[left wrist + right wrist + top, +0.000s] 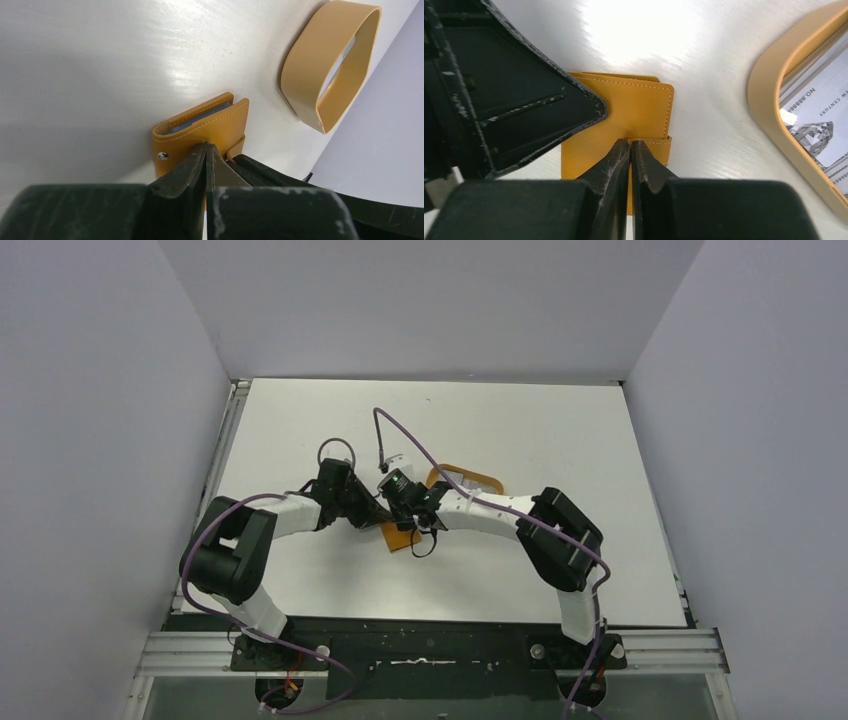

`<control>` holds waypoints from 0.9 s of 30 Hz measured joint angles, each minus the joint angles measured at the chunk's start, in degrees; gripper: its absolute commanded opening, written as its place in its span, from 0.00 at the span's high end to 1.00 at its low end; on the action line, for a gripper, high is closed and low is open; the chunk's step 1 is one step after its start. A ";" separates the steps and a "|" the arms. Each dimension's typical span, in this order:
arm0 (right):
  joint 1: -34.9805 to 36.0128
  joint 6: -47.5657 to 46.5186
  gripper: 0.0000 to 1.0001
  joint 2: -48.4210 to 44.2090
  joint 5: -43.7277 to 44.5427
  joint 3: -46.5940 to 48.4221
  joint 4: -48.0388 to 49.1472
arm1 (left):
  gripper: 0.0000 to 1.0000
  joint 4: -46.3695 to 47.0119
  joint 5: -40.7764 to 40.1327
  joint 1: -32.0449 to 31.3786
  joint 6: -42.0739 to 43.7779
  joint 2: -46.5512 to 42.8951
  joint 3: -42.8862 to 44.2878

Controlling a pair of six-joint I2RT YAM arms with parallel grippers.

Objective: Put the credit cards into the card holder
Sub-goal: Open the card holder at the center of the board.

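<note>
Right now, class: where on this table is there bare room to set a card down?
Bare: the far-left table corner and near strip between the arm bases. Crowded: mid-table, where the left gripper and right gripper meet on the card holder beside the tray.

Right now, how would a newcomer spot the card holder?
At the middle of the white table, the left gripper and right gripper meet, both shut. The card holder lies at their tips: a folded orange-brown square with white stitching and a snap tab, unlike the tan oval tray beside it.
</note>
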 measured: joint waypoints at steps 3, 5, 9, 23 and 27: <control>-0.81 0.66 1.00 -0.72 -0.44 -0.90 -0.09 | 1.00 0.09 -0.11 0.02 0.15 0.15 0.24; -1.33 0.92 1.00 -1.55 -0.57 -1.70 -0.20 | 1.00 0.11 -0.09 0.04 0.17 0.22 0.24; -1.90 1.57 1.00 -2.91 -0.63 -2.78 -0.87 | 1.00 0.07 -0.28 0.04 0.24 0.52 0.44; -2.69 2.60 1.00 -4.44 -2.01 -5.20 -0.83 | 0.96 0.15 -0.11 -2.93 -0.11 -0.98 0.76; -2.71 3.04 1.00 -4.44 -2.12 -5.27 -0.76 | 1.00 0.11 -0.09 -6.75 -0.57 -1.77 1.95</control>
